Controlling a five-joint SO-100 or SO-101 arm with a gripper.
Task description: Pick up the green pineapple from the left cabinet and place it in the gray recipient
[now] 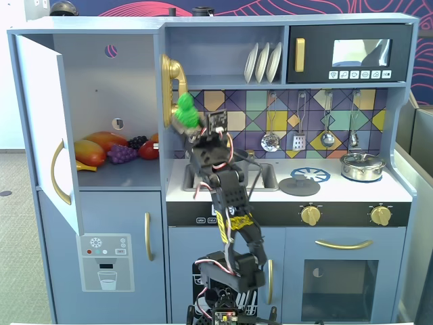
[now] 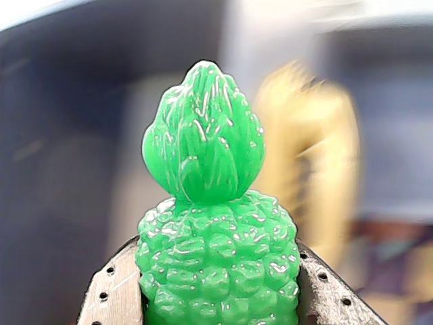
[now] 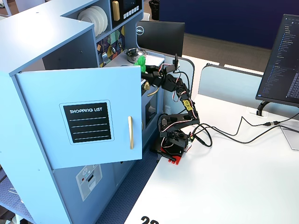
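Note:
My gripper [image 1: 190,126] is shut on the green pineapple [image 1: 185,112], holding it upright in the air above the counter, just right of the open left cabinet [image 1: 118,177]. In the wrist view the pineapple [image 2: 216,257] fills the middle, with a perforated finger [image 2: 111,298] on each side of its bumpy body. In the other fixed view the pineapple [image 3: 143,66] shows just past the edge of the open cabinet door [image 3: 84,116]. The dark gray pot shows in no view; my arm covers much of the sink area.
A gold toy phone [image 1: 172,84] hangs right beside the pineapple. An orange-yellow mango [image 1: 105,141] and purple grapes [image 1: 122,154] lie on the cabinet shelf. A flat gray lid [image 1: 298,185], a shiny silver pot [image 1: 362,166] and the sink [image 1: 264,177] are on the counter.

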